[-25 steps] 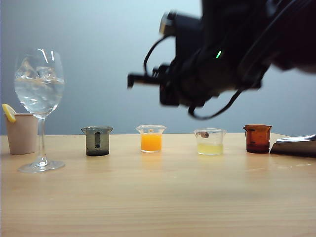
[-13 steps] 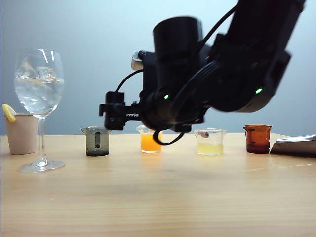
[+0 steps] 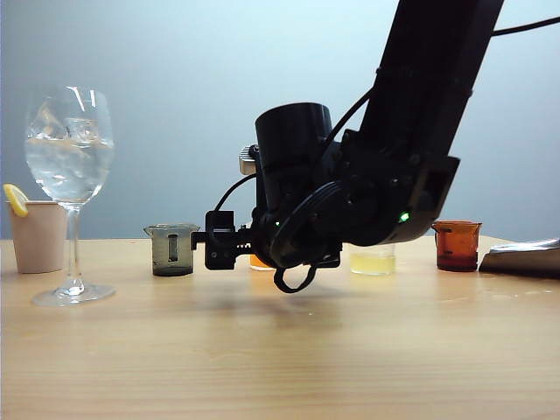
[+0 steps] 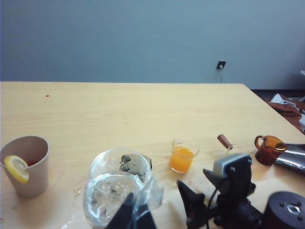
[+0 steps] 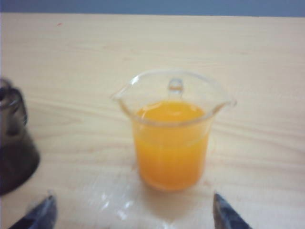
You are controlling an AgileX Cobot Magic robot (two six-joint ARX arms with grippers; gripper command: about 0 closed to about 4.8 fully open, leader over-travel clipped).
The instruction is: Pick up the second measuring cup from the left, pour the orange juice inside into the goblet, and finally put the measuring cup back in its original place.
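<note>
Blocking most of the middle of the exterior view, the right arm hides nearly all of the second measuring cup (image 3: 256,261); only a sliver of orange shows behind the wrist, and the pale yellow cup (image 3: 373,260) beside it is half covered too. The right gripper (image 5: 131,210) shows only two dark fingertips (image 5: 224,214) at the edge of its wrist view, standing wide apart with nothing between them. The second measuring cup sits upright on the counter (image 5: 257,57) just ahead of these open jaws, nearer the right fingertip than the left and not touched by either tip. The orange juice (image 5: 170,143) fills it to well below the flared rim. A smoky dark cup (image 5: 14,143) stands off to one side of the jaws, cut off by the frame and blurred.

The left gripper (image 4: 159,210) hangs low in its own view, partly cut off (its fingers are dark and hard to separate), so whether its jaws are wide or narrow I cannot tell. The goblet (image 4: 120,186) stands right in front of it, its bowl showing behind the fingers. Beyond the goblet the beige cup with lemon slice (image 4: 26,164) stands apart, and bare counter stretches away behind the cups.
</note>
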